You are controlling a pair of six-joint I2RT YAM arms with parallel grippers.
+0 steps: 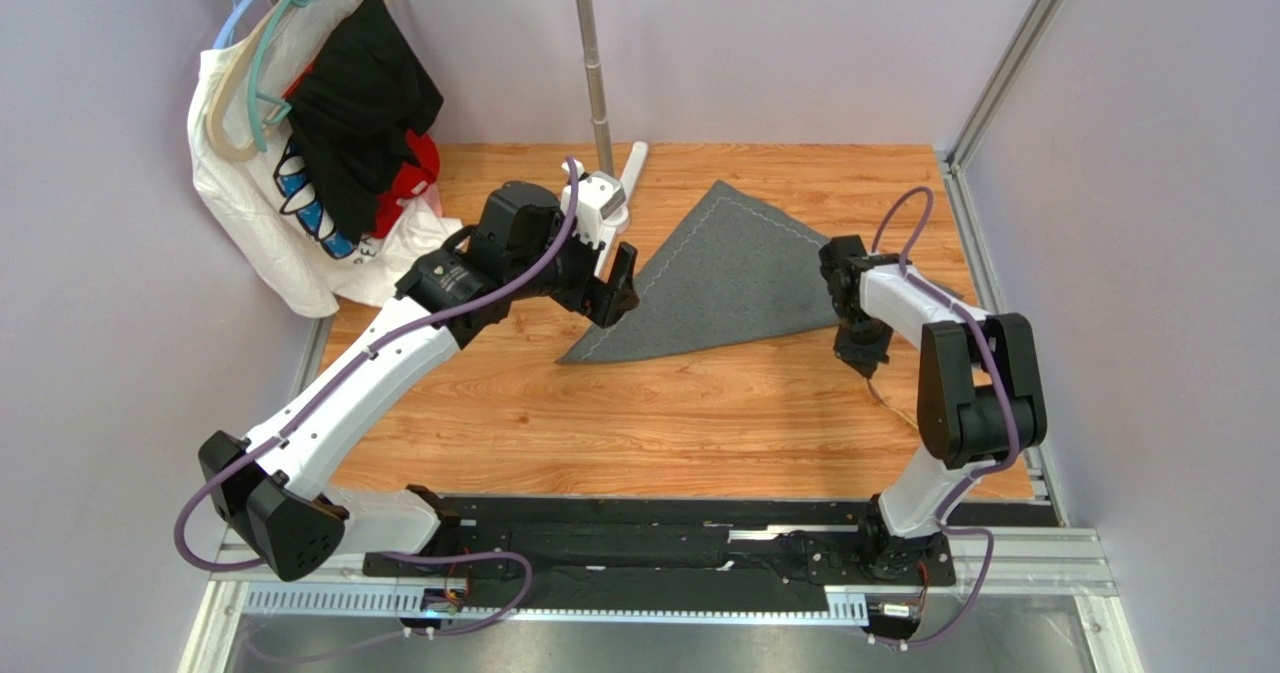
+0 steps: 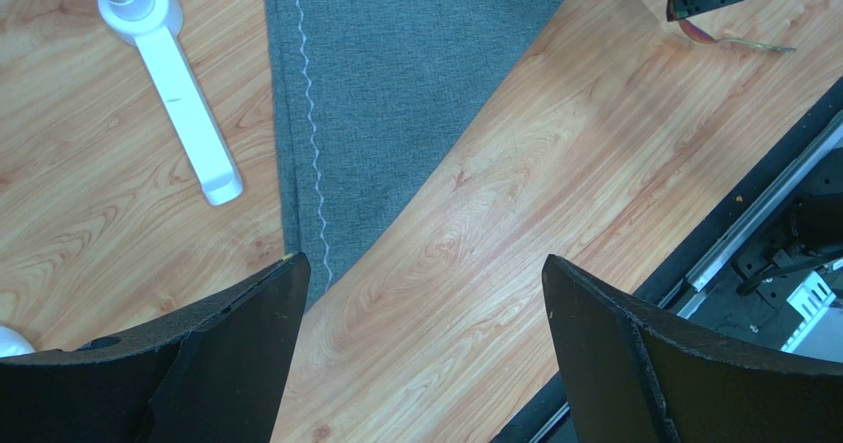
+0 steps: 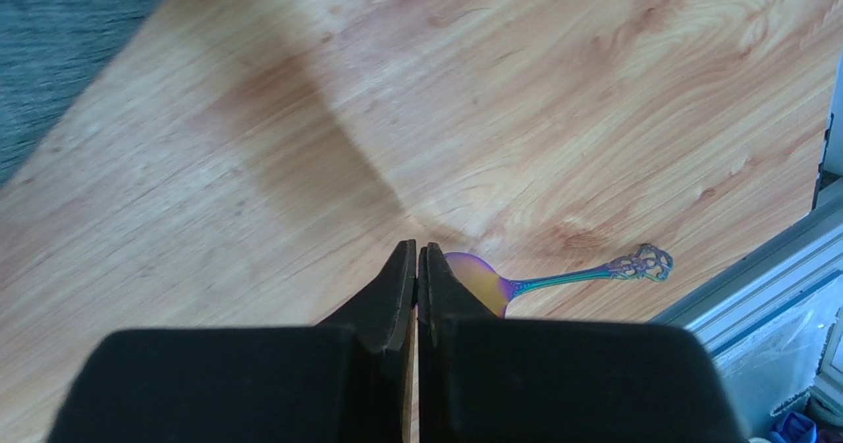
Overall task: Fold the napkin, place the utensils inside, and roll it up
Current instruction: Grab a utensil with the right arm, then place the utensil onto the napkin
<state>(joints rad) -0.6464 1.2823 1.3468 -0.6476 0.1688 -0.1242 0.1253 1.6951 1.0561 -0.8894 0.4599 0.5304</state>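
The right gripper (image 3: 417, 250) is seen with its jaws pressed together and nothing visible between them; the spoon (image 3: 554, 277) lies on the table (image 3: 297, 117) just to one side of the fingertips, its bowl partly hidden behind the nearer finger, so a grip on it cannot be confirmed and a missed pinch is judged likely; if the arm is lifted now, the spoon may be left behind or flicked toward the table edge just beyond its handle. The napkin (image 1: 721, 276), folded into a triangle, lies ahead of these jaws and apart from them; the left gripper (image 2: 423, 265) is held with jaws wide apart, the napkin's stitched edge just ahead of one finger; a snagged fold could be dragged open there.
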